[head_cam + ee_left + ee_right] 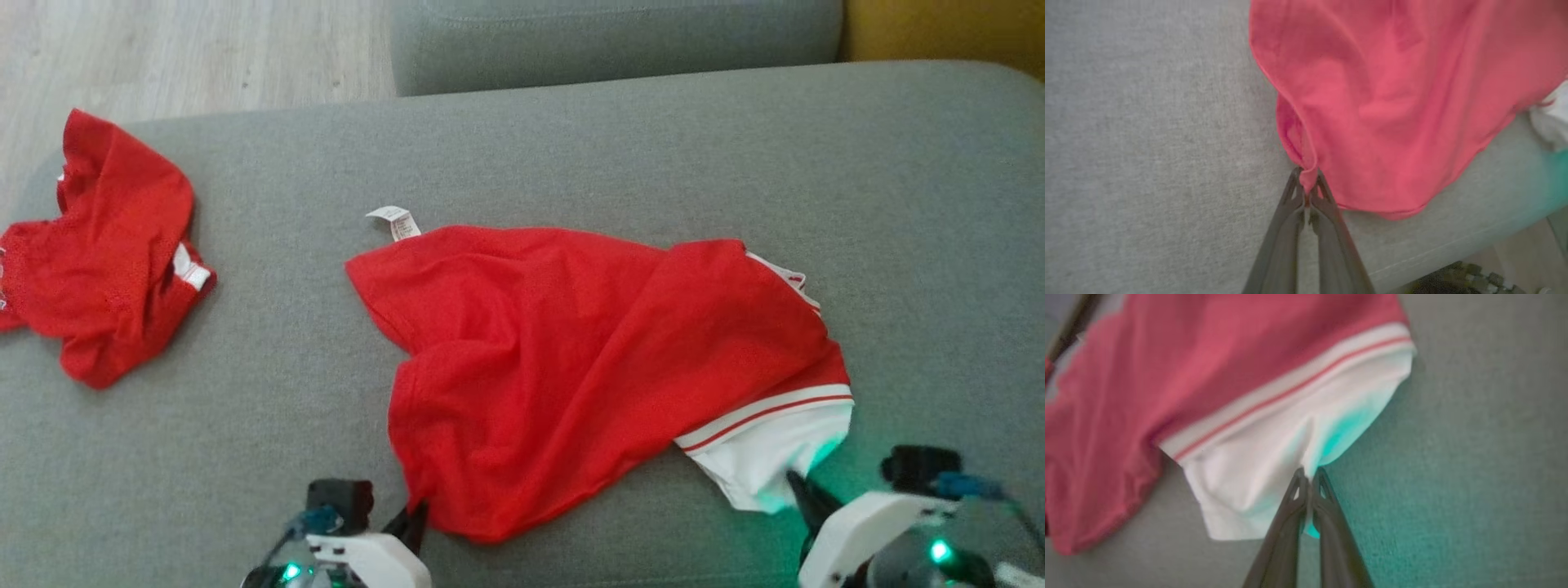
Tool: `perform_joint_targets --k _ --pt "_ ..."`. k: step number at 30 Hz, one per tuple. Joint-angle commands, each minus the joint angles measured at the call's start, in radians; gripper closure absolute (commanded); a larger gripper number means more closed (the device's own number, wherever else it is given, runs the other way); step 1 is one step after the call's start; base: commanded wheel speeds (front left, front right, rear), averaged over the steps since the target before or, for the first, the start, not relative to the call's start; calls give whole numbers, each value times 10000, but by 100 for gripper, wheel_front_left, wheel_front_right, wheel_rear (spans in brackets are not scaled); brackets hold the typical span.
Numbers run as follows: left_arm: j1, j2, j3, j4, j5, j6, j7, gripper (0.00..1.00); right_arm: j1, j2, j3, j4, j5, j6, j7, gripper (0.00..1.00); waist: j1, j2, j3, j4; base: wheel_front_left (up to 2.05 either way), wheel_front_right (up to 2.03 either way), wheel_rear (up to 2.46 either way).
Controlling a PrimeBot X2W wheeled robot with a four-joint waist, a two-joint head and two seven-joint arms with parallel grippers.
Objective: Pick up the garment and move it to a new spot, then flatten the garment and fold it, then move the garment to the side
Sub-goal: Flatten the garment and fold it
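While a second red garment (106,261) lies crumpled at the far left of the grey sofa cushion (571,139), the left claw (1308,181) is pressed together on the near red hem of the garment (571,351) — spread mid-cushion, wrinkled. At its near right corner the right claw (1309,477) pinches the white section (767,457).

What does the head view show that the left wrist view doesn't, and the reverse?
Head view: a second crumpled red garment at far left, a white care label, and the right gripper at the white sleeve. Left wrist view: the pinch close up, with the left gripper shut on a fold of red hem. Both: that left gripper and the red jersey shirt on the grey fabric sofa cushion.
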Motion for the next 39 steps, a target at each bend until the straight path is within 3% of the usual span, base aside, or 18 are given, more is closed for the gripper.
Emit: perform_joint_targets --k 1,7,12,14,19,25,29,35,39 --pt "-203 -34 377 -559 -412 -110 -7 100 -414 -55 139 -730 595 77 -198 100 0 0 -129 -42 0 0 0" --pt "299 -83 1014 -3345 -2481 -421 395 100 -232 -55 -652 -3388 3508 77 18 100 0 0 -453 -246 0 0 0" --pt "483 120 1598 -6590 -3600 -426 1209 100 -155 -55 -1804 -6082 4718 77 695 100 0 0 -659 -455 0 0 0" --pt "247 125 1977 -8338 -4361 -294 1617 100 -376 -55 -2368 -7474 5358 77 1126 100 0 0 -752 -570 0 0 0" --pt "-917 74 2549 -10301 -5411 202 2222 100 -1504 -55 -3053 -9022 6187 77 1712 100 0 0 -772 -693 0 0 0" --pt "-2763 215 2915 -10684 -5719 664 2938 100 -3554 -55 -3432 -9307 6011 77 2659 100 0 0 -615 -691 0 0 0" --pt "-4262 484 2837 -10230 -5720 817 3597 100 -5355 -55 -3460 -8789 5350 77 3660 100 0 0 -97 -572 0 0 0" --pt "-6497 1029 2638 -8182 -5387 711 4339 100 -7853 -55 -2868 -6940 3964 77 4723 100 0 0 1308 -150 0 0 0" --pt "-8204 1314 2482 -6119 -4820 522 4365 100 -9812 -55 -2346 -5156 2619 77 4234 100 0 0 2319 210 0 0 0"
